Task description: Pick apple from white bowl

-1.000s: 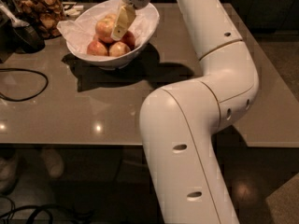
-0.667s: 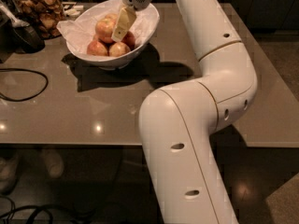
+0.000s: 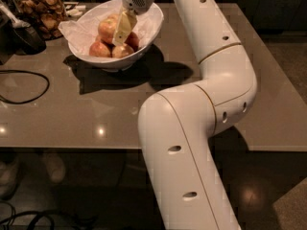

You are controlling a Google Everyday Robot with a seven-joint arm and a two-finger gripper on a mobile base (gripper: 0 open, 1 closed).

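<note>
1. Since a second ago the gripper (image 3: 121,32) has sunk slightly lower into the white bowl (image 3: 152,20); the fruit has not shifted.
2. It hangs tip-down over the heap, pale and slab-like, just beside the apple (image 3: 106,28) at its 3 o'clock; it is not closed on anything, but whether it is spread cannot be told.
3. That apple, yellow-orange with a pink blush, lies on top of the pile, toward 10 o'clock of the bowl's middle.
4. Crowding it: two smaller apples (image 3: 100,49) at 6 o'clock below it; a deep red apple (image 3: 133,40) at 4 o'clock, partly behind the gripper.
5. Crumpled white paper (image 3: 72,30) lines the bowl and spills over the rim at 9 o'clock.
6. Near the bowl on the table (image 3: 72,119): a glass jar (image 3: 41,8) of brown snacks at 10 o'clock; a dark object (image 3: 19,35) at 9 o'clock; a black cable (image 3: 24,87) at 8 o'clock.
7. The white arm (image 3: 216,80) rises from the near edge and bends over the table at the bowl's 4 o'clock.
</note>
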